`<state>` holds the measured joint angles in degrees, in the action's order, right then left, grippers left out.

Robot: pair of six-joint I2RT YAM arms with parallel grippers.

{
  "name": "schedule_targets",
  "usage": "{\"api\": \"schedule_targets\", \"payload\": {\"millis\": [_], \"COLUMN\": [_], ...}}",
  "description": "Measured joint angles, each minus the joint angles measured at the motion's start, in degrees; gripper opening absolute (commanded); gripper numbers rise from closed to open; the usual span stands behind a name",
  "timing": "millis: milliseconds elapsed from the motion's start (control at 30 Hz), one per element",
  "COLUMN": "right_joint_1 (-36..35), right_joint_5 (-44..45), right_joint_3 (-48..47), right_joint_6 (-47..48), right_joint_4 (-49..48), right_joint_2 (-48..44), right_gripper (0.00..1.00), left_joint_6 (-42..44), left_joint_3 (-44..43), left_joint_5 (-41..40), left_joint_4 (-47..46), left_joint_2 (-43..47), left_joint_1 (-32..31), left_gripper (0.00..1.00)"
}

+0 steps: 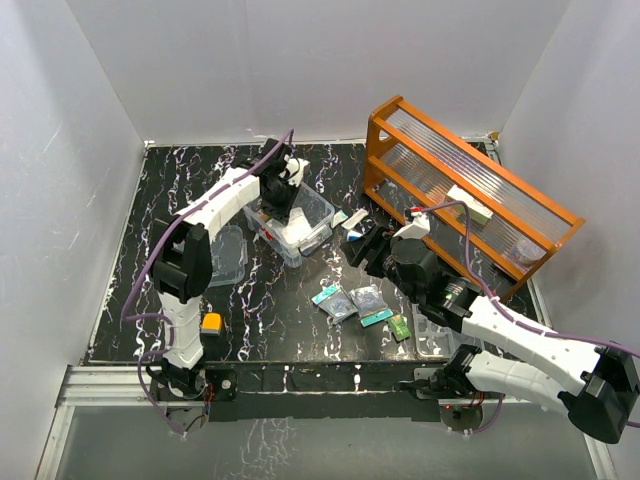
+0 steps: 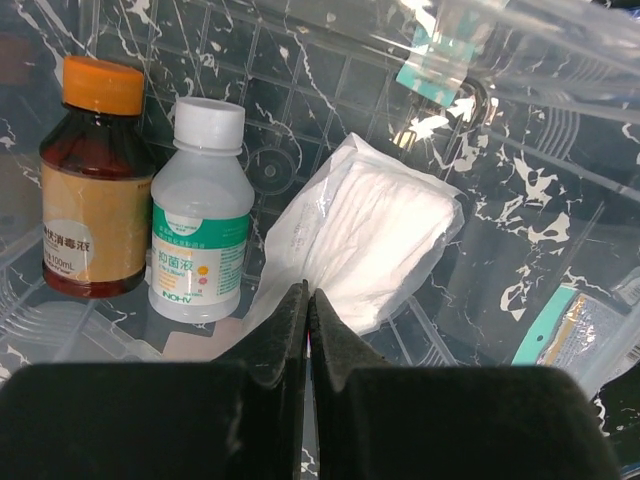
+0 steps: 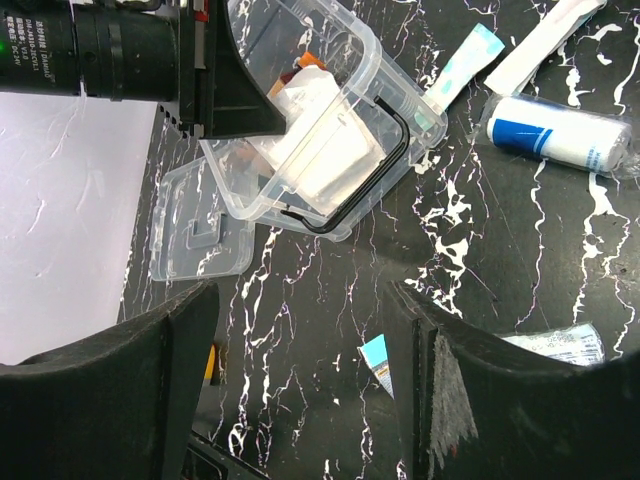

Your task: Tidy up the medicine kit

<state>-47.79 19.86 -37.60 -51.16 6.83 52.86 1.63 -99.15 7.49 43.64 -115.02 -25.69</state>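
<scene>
1. Overhead, the medicine kit (image 1: 300, 225) sits open on the desk (image 1: 270, 300), near the orange rack (image 1: 470, 190); the left pincer (image 1: 283, 200) reaches into it.
2. Left wrist: that pincer is pressed shut and empty, above a gauze packet (image 2: 370, 240), a brown bottle (image 2: 95, 190) and a white bottle (image 2: 195, 225).
3. Right wrist: the right pincer (image 3: 300, 300) gapes wide and empty, near the kit.

Got an orange wooden rack (image 1: 440, 150) parked at the back right of a black marbled table (image 1: 280, 320), angled to the edges. Can spot a small white box (image 1: 468, 203) on its shelf and something clear and round (image 1: 527, 250) further toward the right end. Also seeing a few flat packets (image 1: 333, 301) loose mid-table, just beside each other, plus a blue-and-white roll (image 3: 560, 137) near a long white wrapper (image 3: 545, 40). Spotting a little yellow-orange block (image 1: 211, 323) at the near left too. White walls (image 1: 300, 60) all round.
</scene>
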Motion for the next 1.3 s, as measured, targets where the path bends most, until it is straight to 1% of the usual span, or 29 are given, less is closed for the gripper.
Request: {"api": "schedule_targets", "payload": {"millis": [133, 367, 500, 633, 800, 867, 933, 1033, 1100, 1233, 1300], "right_joint_1": [0.0, 0.0, 0.0, 0.0, 0.0, 0.0, 0.0, 0.0, 0.0, 0.0, 0.0], "right_joint_5": [0.1, 0.0, -0.1, -0.1, -0.1, -0.1, -0.1, -0.1, -0.1, -0.1, -0.1], "right_joint_3": [0.0, 0.0, 0.0, 0.0, 0.0, 0.0, 0.0, 0.0, 0.0, 0.0, 0.0], "right_joint_6": [-0.2, -0.4, -1.1, -1.5, -1.5, -1.5, -1.5, -1.5, -1.5, -1.6, -1.7], "right_joint_4": [0.0, 0.1, 0.1, 0.1, 0.1, 0.1, 0.1, 0.1, 0.1, 0.1, 0.1], "right_joint_2": [0.1, 0.9, 0.9, 0.9, 0.8, 0.8, 0.7, 0.7, 0.7, 0.6, 0.5], "right_gripper": [0.65, 0.65, 0.65, 0.65, 0.65, 0.65, 0.65, 0.65, 0.65, 0.65, 0.65], "left_joint_6": [-0.1, 0.0, 0.3, 0.3, 0.5, 0.7, 0.8, 1.0, 1.0, 0.5, 0.3], "left_joint_3": [0.8, 1.5, 1.7, 1.1, 0.5, 0.5, 0.5, 0.1, -0.5, -3.3, -4.9], "left_joint_5": [-1.3, -6.0, -6.7, -8.7, -9.0, -9.0, -9.4, -9.6, -9.4, -9.2, -9.1], "left_joint_4": [0.2, 0.8, 1.1, 2.0, 3.0, 3.1, 3.2, 4.0, 5.0, 7.7, 8.3], "left_joint_2": [0.0, -1.0, -2.5, -4.4, -6.3, -6.3, -6.3, -6.3, -6.3, -6.3, -6.3], "left_joint_1": [-0.5, -2.3, -2.6, -2.6, -2.5, -2.5, -2.5, -2.5, -2.5, -2.6, -2.6], "left_gripper": [0.00, 0.00, 0.00, 0.02, 0.03, 0.06, 0.12, 0.25, 0.32, 0.34, 0.31]}}
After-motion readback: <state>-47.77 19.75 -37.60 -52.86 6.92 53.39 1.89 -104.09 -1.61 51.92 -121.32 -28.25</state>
